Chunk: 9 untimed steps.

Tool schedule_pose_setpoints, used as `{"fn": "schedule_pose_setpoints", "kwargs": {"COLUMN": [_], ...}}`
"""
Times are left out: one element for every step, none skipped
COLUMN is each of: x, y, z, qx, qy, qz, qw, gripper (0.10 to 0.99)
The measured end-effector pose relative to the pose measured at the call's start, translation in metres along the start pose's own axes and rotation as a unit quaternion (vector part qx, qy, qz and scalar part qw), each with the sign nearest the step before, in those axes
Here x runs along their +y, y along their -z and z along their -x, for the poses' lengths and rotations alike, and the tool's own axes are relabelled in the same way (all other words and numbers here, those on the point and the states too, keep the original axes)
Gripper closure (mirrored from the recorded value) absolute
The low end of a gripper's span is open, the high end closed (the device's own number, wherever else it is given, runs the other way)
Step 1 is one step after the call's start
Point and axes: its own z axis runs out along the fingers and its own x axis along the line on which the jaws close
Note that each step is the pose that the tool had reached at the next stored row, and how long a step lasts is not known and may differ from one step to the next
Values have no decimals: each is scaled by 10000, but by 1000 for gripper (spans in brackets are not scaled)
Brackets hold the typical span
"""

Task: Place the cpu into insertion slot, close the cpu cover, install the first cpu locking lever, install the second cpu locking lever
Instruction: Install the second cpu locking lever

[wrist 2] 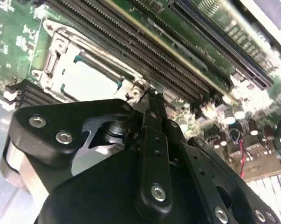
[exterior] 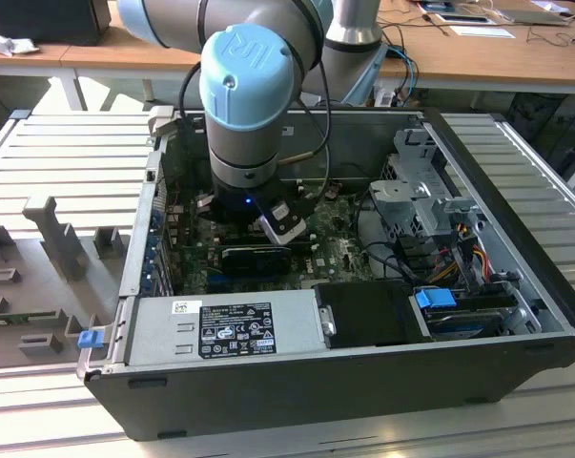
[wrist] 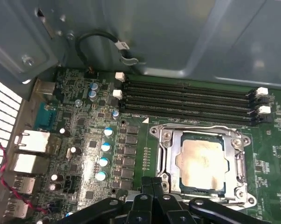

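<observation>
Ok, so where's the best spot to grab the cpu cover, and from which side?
Probably grip the cover by the frame edge nearest the fingers, coming down from above. It lies flat around the chip, its big window leaves only narrow rails to pinch, and the memory slots crowd the far edge.

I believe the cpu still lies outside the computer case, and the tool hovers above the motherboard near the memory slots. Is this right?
Not quite. The cpu does not lie outside the case: in the first wrist view it already sits in the insertion slot, with the cpu cover down around it. The rest holds: the tool hovers above the motherboard near the memory slots.
</observation>
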Motion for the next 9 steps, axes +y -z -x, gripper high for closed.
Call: {"fn": "schedule_pose_setpoints", "kwargs": {"x": [6,18,26,36,45,60,68,71,71], "y": [18,51,74,103,128,171,194,201,201], "z": [0,1,2,3,3,5,5,5,6], "qx": [0,0,0,0,1,1,1,1,0], "qy": [0,0,0,0,0,0,0,0,0], "qz": [0,0,0,0,-1,-1,-1,0,1], "qw": [10000,10000,10000,10000,10000,10000,10000,10000,10000], "gripper": [980,980,980,980,980,980,980,980,980]}}
